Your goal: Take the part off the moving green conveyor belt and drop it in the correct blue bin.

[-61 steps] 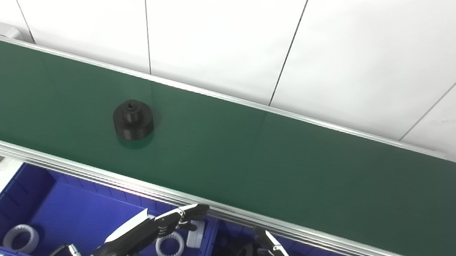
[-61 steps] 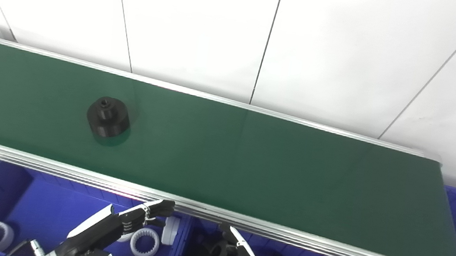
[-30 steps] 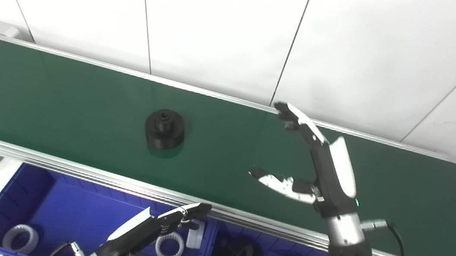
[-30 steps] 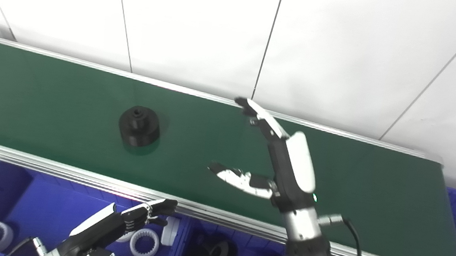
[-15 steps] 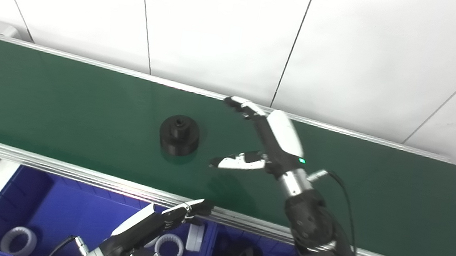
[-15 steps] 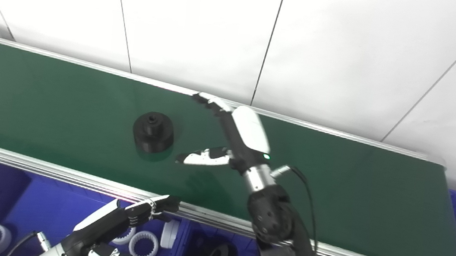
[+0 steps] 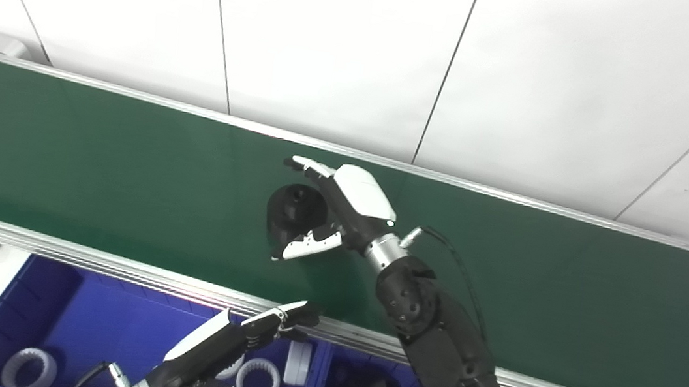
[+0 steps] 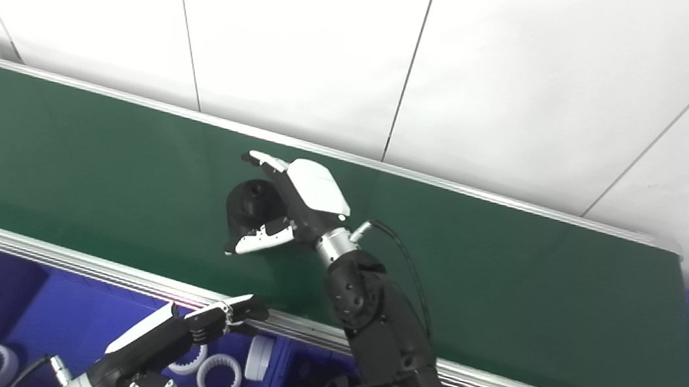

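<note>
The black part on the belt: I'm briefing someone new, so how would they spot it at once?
Find the long green conveyor belt along the white wall. Near its middle, the right hand cups a round black part with a small raised hub on top. It is the only part on the belt; the others lie in the blue bins below.

My right hand (image 7: 342, 210) has a shiny white plastic shell and dark, dull fingertips (image 7: 305, 164). The black part (image 7: 291, 210) looks like smooth, matt plastic. The green belt (image 7: 93, 156) is smooth with a soft shine, like rubber. Its rails (image 7: 113, 257) are bright silver metal. The blue bin (image 7: 42, 301) is shiny plastic. The white rings (image 7: 27, 365) inside look like smooth plastic too.
</note>
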